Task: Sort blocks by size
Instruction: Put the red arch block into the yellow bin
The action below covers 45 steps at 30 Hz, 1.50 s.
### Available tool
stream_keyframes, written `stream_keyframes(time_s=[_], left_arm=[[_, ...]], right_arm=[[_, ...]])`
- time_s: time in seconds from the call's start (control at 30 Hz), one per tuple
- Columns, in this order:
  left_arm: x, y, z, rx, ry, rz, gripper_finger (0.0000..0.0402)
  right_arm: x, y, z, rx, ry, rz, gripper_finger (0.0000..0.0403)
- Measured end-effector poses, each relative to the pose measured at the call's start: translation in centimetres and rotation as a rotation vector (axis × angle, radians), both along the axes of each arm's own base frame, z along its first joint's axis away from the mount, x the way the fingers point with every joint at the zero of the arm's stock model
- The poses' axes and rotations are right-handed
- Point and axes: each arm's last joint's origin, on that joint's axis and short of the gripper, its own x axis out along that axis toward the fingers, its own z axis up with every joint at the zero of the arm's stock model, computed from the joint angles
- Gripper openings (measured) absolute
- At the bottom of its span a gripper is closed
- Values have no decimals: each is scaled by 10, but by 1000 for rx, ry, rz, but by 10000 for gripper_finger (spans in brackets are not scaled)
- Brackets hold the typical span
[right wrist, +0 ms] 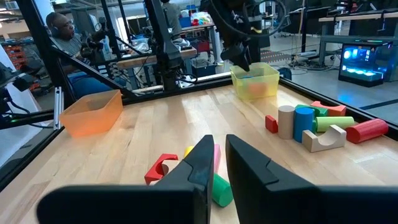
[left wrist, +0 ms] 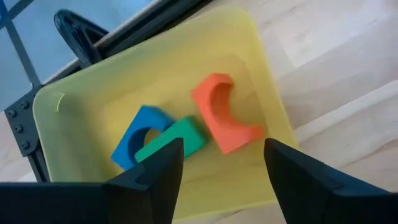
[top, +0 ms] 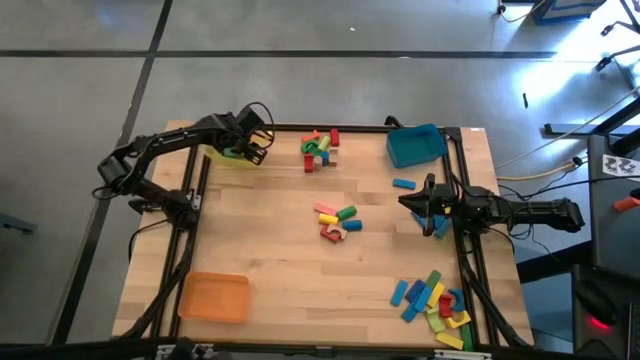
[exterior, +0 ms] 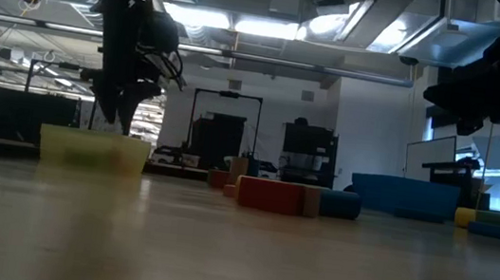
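My left gripper (left wrist: 221,149) hangs open over the yellow tray (left wrist: 261,56) at the table's far left (top: 228,157), fingers pointing steeply down. In the tray lie a blue arch block (left wrist: 142,134), a green block (left wrist: 180,138) leaning on it, and an orange-red arch block (left wrist: 221,115); none is between the fingers. My right gripper (top: 405,200) waits shut at the table's right side, level, pointing toward the left. Loose blocks lie in a far-middle group (top: 320,147), a middle group (top: 338,222) and a near-right group (top: 435,305).
A blue tray (top: 415,145) stands at the far right, with one blue block (top: 403,184) beside it. An orange tray (top: 213,297) stands at the near left. A black frame rail runs behind the yellow tray. A person (right wrist: 62,28) sits beyond the table.
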Motion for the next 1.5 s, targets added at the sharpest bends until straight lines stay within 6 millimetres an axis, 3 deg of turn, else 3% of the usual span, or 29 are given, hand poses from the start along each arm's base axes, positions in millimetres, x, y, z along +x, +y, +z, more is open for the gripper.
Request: stream_keyframes(time_s=[0.23,0.43,0.57,0.8,0.97,1.3,1.5], left_arm=[[32,-11,28,87,-130,-120,205],[69,-31,32,142,-281,-301,206],[98,-46,19,149,-310,-459,207],[132,-56,-27,149,-163,-720,207],[141,-49,-54,156,-72,-815,207],[144,-20,-81,156,-82,-831,204],[145,-16,-92,92,-127,-893,154]], right_arm=[[0,0,0,0,0,0,46],[0,0,0,0,0,0,46],[0,0,0,-1,0,0,46],[0,0,0,-1,0,0,46],[0,0,0,-1,0,0,46],[0,0,0,-3,1,-1,46],[0,0,0,-3,1,-4,46]])
